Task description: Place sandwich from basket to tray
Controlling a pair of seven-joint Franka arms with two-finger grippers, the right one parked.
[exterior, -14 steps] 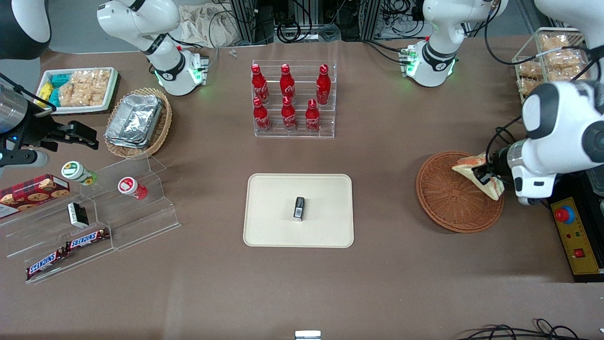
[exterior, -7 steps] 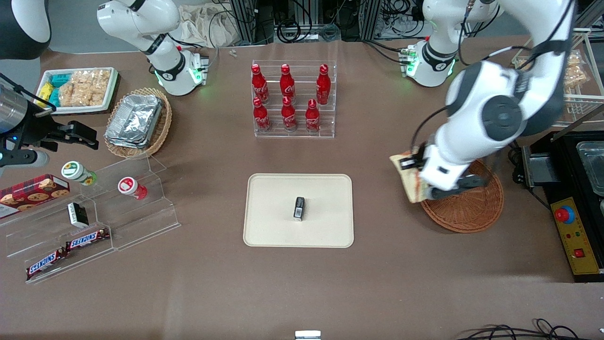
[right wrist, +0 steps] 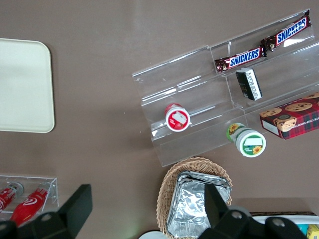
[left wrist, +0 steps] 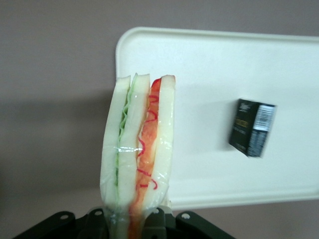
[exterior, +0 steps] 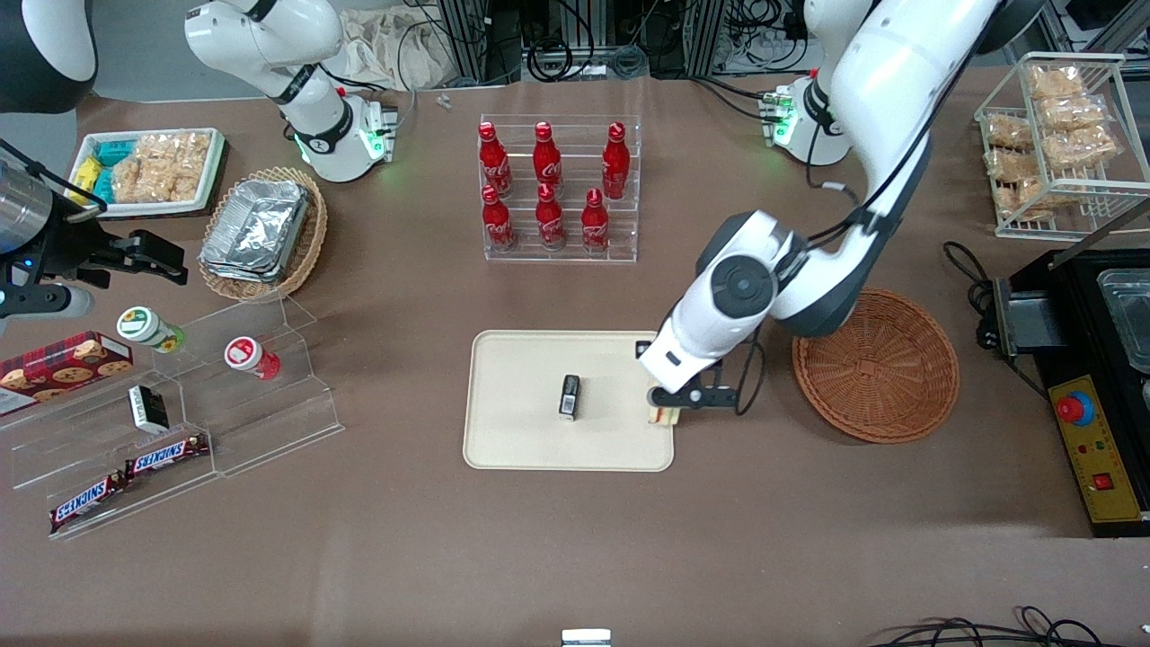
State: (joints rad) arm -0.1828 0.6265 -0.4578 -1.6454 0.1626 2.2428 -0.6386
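My left-arm gripper (exterior: 662,403) is shut on the sandwich (exterior: 663,415), a white-bread wedge with orange-red and green filling. It holds it above the edge of the cream tray (exterior: 521,436) that is nearest the basket. In the left wrist view the sandwich (left wrist: 139,149) stands upright between the fingers (left wrist: 158,221), over the tray's corner (left wrist: 209,69). The gripper (left wrist: 133,220) clamps its lower end. The round reddish-brown basket (exterior: 876,364) holds nothing and lies toward the working arm's end of the table.
A small black box (exterior: 569,397) lies in the tray's middle, also in the wrist view (left wrist: 251,127). A rack of red bottles (exterior: 557,189) stands farther from the camera than the tray. Acrylic shelves with snacks (exterior: 207,404) and a foil-container basket (exterior: 260,234) lie toward the parked arm's end.
The left arm has carried the sandwich out of the basket and sideways to the tray's near-basket edge. The basket now holds nothing.
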